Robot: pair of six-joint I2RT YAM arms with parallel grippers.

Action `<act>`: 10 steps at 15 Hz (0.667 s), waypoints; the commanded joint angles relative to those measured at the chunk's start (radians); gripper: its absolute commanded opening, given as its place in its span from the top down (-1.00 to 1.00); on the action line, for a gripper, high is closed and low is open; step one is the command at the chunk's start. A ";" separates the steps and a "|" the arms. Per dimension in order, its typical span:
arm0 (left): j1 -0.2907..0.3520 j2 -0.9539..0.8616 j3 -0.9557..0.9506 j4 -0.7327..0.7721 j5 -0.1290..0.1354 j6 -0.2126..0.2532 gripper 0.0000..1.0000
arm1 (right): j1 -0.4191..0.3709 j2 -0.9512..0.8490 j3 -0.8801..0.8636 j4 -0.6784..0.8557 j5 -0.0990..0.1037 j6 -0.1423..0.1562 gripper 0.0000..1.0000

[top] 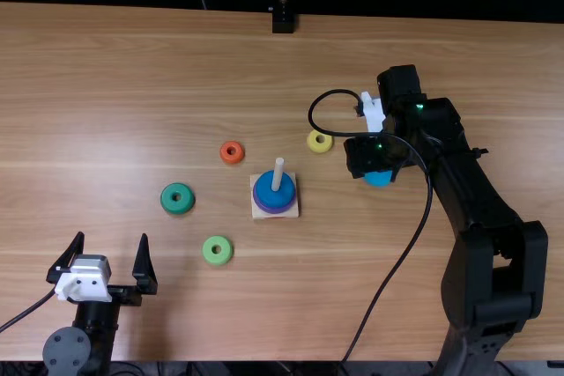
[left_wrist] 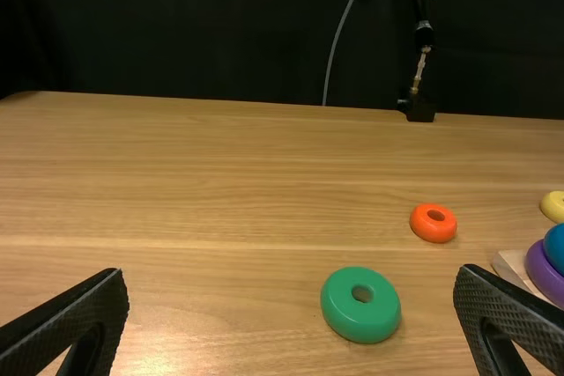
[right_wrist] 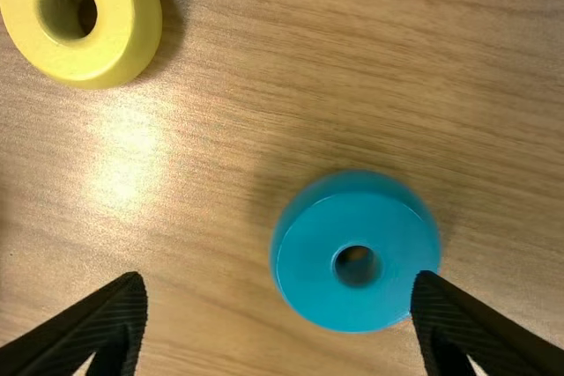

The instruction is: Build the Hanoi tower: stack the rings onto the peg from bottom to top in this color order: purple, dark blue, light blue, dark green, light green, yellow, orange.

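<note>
From above, the light blue ring (top: 378, 180) shows at about six o'clock beneath the right gripper (right_wrist: 280, 280), its fingers apart.

My fingers (left_wrist: 75, 319) stand wide apart over the table (left_wrist: 238, 200). Ahead of me the green ring (left_wrist: 360, 315) lies flat, the orange ring (left_wrist: 433, 229) beyond it. Near them, the blue ring (left_wrist: 557, 250) rests on the purple ring (left_wrist: 540, 272) on the base (left_wrist: 509, 264), the yellow ring (left_wrist: 554, 208) past that.
</note>
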 commanded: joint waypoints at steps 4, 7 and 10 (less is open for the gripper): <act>-0.005 -0.015 -0.010 -0.027 -0.012 0.005 -1.00 | -0.055 0.008 0.025 0.001 0.005 -0.004 -1.00; -0.005 -0.015 -0.010 -0.027 -0.012 0.005 -1.00 | -0.061 0.013 0.020 0.001 0.016 -0.004 -1.00; -0.005 -0.015 -0.010 -0.027 -0.012 0.005 -1.00 | -0.063 0.013 0.016 0.001 0.044 -0.004 -1.00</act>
